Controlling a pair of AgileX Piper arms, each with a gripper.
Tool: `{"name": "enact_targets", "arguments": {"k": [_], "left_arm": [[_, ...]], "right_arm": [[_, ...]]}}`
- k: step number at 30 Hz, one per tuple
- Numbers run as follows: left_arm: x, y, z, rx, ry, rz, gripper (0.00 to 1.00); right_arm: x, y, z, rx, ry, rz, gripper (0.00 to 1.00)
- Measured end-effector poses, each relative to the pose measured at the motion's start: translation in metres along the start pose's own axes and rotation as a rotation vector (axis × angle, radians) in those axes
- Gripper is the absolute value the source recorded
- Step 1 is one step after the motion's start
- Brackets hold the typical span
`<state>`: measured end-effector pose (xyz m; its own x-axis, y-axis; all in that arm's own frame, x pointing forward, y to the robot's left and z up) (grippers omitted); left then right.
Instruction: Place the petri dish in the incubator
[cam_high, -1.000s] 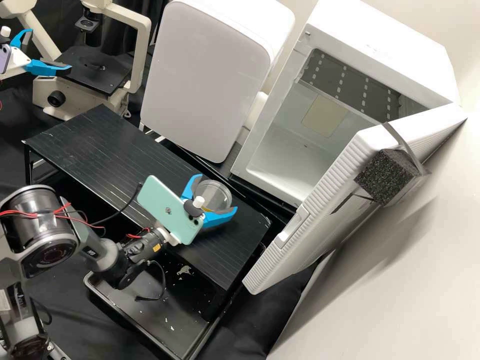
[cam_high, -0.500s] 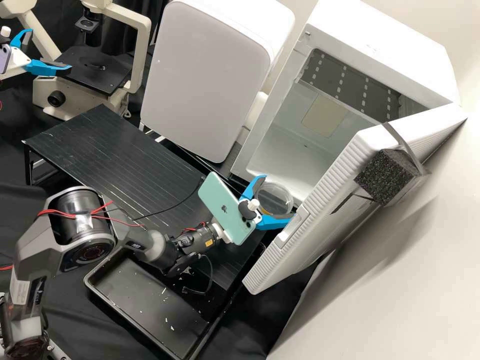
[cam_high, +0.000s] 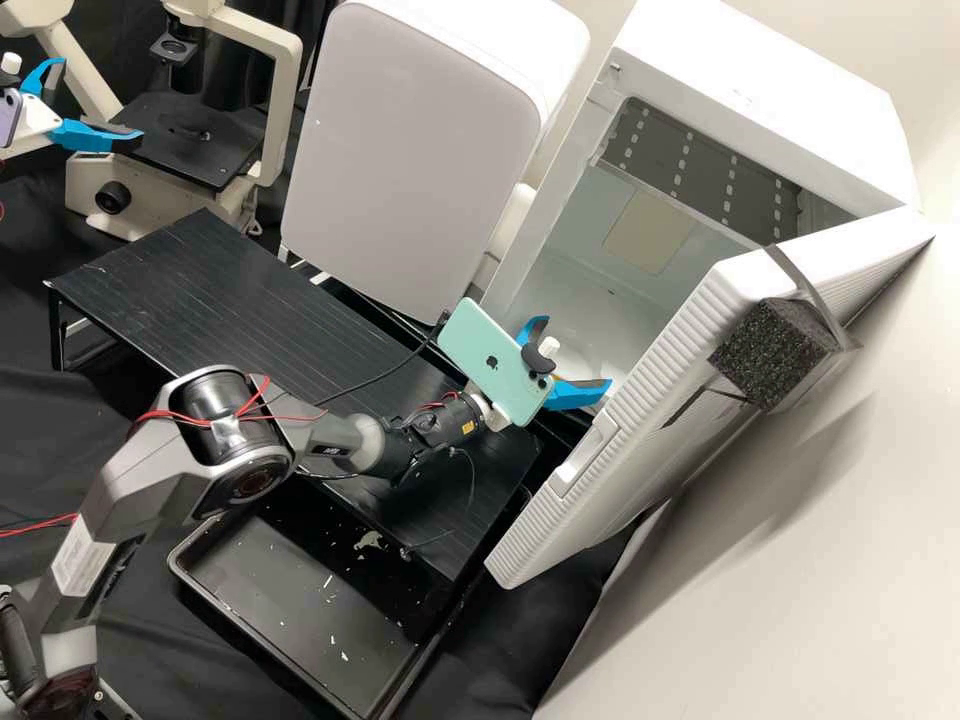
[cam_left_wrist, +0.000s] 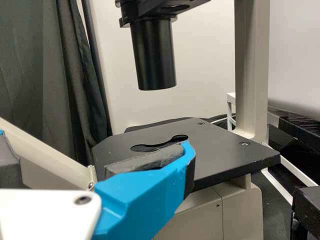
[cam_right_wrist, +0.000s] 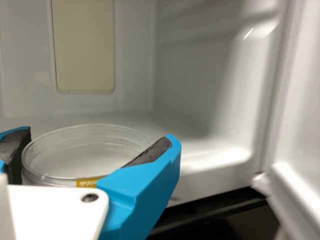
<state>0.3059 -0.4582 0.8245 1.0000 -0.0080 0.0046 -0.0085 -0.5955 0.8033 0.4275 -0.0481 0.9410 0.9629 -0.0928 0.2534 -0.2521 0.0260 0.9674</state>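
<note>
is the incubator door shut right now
No, the incubator door stands swung open in the high view, leaving the white interior exposed.

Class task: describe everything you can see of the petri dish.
The petri dish is round, shallow and transparent, apparently plastic or glass, with a thin rim and a yellow label on its side. It is roughly level, held between the fingers of the right gripper at the mouth of the open incubator. Whether it contains anything is unclear.
</note>
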Motion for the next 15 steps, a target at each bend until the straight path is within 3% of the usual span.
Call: {"name": "enact_targets", "arguments": {"k": [13,14,15], "left_arm": [[0.0,0.0,0.0,0.0,0.0,0.0,1.0],[0.0,0.0,0.0,0.0,0.0,0.0,1.0],[0.0,0.0,0.0,0.0,0.0,0.0,1.0]], "right_arm": [[0.034,-0.001,0.008,0.006,0.003,0.04,0.0],[0.034,-0.001,0.009,0.006,0.001,0.039,1.0],[0.034,-0.001,0.009,0.006,0.001,0.038,1.0]]}}
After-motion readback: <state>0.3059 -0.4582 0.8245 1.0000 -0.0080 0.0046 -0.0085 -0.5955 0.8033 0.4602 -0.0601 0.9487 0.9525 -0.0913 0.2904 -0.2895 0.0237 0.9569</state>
